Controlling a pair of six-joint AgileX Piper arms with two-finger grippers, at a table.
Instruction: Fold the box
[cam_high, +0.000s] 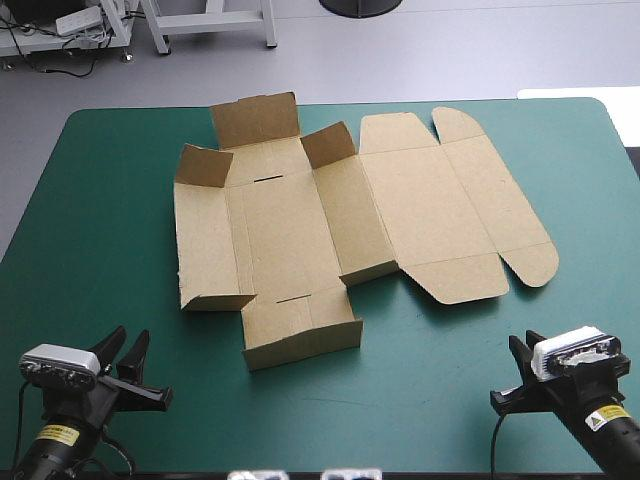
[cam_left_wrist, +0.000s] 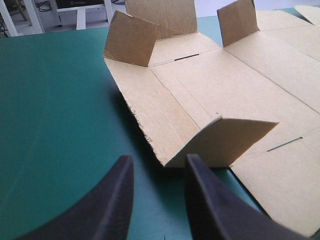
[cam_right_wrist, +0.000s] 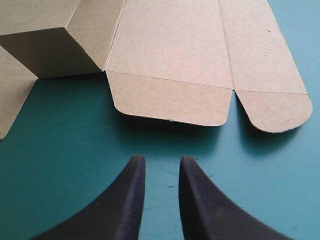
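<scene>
At about 7 o'clock on the table's teal-green cover (cam_high: 95, 230), close to the near edge, is the left gripper (cam_high: 130, 340), a pair of broad black curved fin-shaped fingers. They stand apart with a clear gap and hold nothing. Just ahead of them, with a strip of cover between, a small corner flap (cam_left_wrist: 227, 140) of the box is bent up at a slant.

The box (cam_high: 290, 225), a cut sheet of brown corrugated board, lies unfolded over the middle of the table and reaches toward 12 o'clock. Its left half is partly raised. Two short corner flaps stand up, one at the sheet's 10 o'clock and one toward 12 o'clock. Between them the far panel (cam_high: 256, 120) tilts upward, and the near wall (cam_high: 300, 340) at 6 o'clock is lifted. Thin slots show in the base.

The right half, the lid panel (cam_high: 430, 200), lies flat toward 3 o'clock. It has rounded tabs at its 1 o'clock and 5 o'clock corners and a long front flap (cam_right_wrist: 170, 102) along its near side.

At about 5 o'clock on the table is the right gripper (cam_right_wrist: 162, 161). Its fingers are parted by a narrow gap and grip nothing. It faces the lid's front flap and is separated from it by bare cover.
</scene>
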